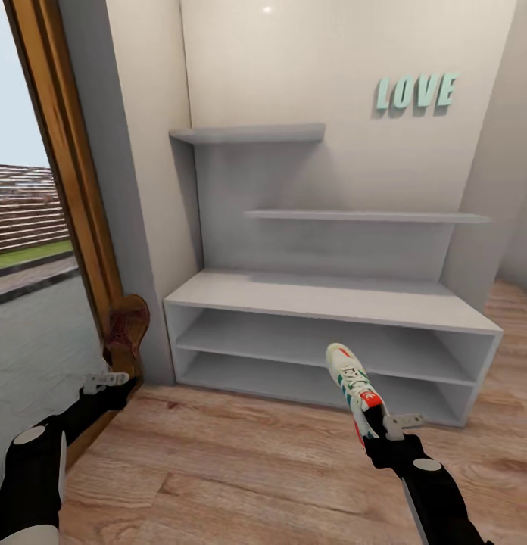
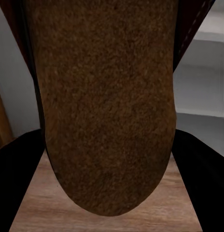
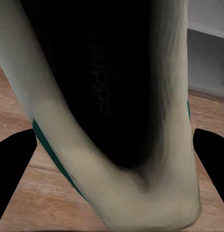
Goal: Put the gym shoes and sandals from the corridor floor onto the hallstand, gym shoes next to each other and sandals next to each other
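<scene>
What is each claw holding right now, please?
Left claw: shut on a sandal.
Right claw: shut on a gym shoe.

Left gripper (image 1: 106,381): fingertips hidden behind the sandal (image 1: 126,331); gripper shut on it. In the left wrist view the sandal's (image 2: 109,106) upper end is cut off by the picture edge. Right gripper (image 1: 385,422): partly masked by the gym shoe (image 1: 354,384). In the right wrist view the shoe (image 3: 112,96) is blurred and cropped; its heel lettering is barely legible.
</scene>
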Controlling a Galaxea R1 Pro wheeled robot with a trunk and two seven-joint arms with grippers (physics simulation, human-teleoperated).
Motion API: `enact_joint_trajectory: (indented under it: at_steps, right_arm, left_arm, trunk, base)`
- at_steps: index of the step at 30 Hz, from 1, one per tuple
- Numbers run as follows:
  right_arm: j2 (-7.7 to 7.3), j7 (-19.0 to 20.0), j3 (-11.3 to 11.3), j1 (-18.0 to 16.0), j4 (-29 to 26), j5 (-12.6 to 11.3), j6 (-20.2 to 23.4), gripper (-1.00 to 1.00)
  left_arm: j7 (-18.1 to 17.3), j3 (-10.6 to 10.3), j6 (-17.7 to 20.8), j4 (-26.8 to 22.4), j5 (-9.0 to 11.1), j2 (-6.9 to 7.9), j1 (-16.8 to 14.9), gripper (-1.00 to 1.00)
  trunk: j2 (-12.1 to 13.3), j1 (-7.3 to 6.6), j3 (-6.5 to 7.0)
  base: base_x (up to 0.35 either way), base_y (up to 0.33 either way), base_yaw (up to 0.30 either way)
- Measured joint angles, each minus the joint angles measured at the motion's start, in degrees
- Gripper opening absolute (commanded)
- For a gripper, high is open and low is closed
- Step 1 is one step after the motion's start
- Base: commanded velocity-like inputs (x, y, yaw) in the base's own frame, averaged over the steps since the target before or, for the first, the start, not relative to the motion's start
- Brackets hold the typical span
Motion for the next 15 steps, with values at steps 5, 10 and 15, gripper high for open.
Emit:
enact_joint_trajectory:
  at_steps: [5,10,15]
  right_arm:
    - [0.00,0.0,0.0,0.0,0.0,0.0,0.0,-1.00]
    - [0.00,0.0,0.0,0.0,0.0,0.0,0.0,-1.00]
    - [0.00,0.0,0.0,0.0,0.0,0.0,0.0,-1.00]
  left_arm:
    - [0.0,0.0,0.0,0.1,-0.1,0.00,0.0,-1.00]
    - [0.0,0.0,0.0,0.0,-0.1,0.00,0.0,-1.00]
    - [0.0,0.0,0.0,0.0,-0.1,0.00,0.0,-1.00]
  trunk:
    - [0.0,0.00,0.00]
    - [0.0,0.00,0.00]
    - [0.0,0.00,0.00]
  base:
    - [0.000,0.001,-0.300]
    - [-0.030,0.000,-0.203]
    - [-0.096,0.000,-0.080]
